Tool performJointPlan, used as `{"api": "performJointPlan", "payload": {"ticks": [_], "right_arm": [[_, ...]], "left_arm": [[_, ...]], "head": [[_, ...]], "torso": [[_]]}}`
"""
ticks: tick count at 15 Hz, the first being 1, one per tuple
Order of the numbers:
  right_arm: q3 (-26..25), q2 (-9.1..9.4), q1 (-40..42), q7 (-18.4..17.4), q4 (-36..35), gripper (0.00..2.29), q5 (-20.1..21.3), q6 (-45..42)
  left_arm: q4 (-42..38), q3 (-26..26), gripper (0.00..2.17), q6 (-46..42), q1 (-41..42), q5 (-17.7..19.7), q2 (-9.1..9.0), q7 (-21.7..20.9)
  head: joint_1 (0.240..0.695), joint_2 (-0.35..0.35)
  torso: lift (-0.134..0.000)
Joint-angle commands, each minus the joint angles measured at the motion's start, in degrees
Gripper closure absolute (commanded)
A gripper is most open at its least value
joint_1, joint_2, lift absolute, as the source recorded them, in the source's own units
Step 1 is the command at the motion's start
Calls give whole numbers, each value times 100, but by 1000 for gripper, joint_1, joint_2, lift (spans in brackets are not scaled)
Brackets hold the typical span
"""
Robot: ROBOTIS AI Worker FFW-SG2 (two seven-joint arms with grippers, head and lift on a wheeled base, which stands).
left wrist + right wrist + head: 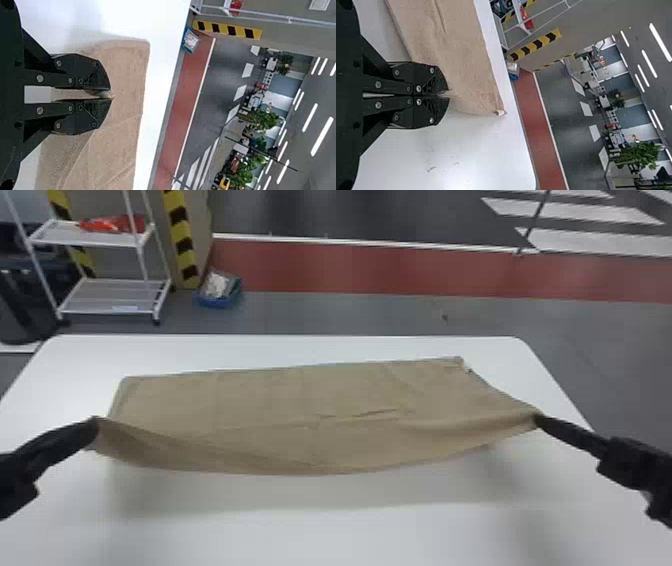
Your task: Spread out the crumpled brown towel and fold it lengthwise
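Observation:
The brown towel (310, 410) stretches across the white table (350, 535), its far edge lying on the surface and its near edge raised and sagging in the middle. My left gripper (96, 424) holds the near left corner, my right gripper (537, 419) the near right corner. In the left wrist view, that gripper (111, 95) is closed on the towel (119, 75), with cloth also between its fingers. The right wrist view has its gripper (447, 95) pinching the towel (459, 63) at the edge. A few shallow wrinkles cross the cloth.
Beyond the table stand a white shelf rack (110, 295) at the far left and a blue bin (220, 292) on the floor. The table's far edge runs just behind the towel.

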Motion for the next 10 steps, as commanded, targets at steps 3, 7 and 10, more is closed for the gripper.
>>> {"api": "performJointPlan", "payload": {"ticks": [3, 7, 10], "right_arm": [[-312, 30, 332, 51, -671, 1652, -227, 1048], [-233, 153, 315, -19, -830, 1652, 54, 1223], [-66, 153, -107, -72, -381, 1652, 300, 1188]], "left_arm": [[-81, 187, 1028, 26, 222, -33, -50, -41], [-72, 152, 1028, -27, 161, -33, -68, -41], [16, 134, 1028, -115, -164, -217, -33, 249]], "head": [[695, -105], [695, -81], [695, -81]], "torso": [[-128], [-128], [-128]]}}
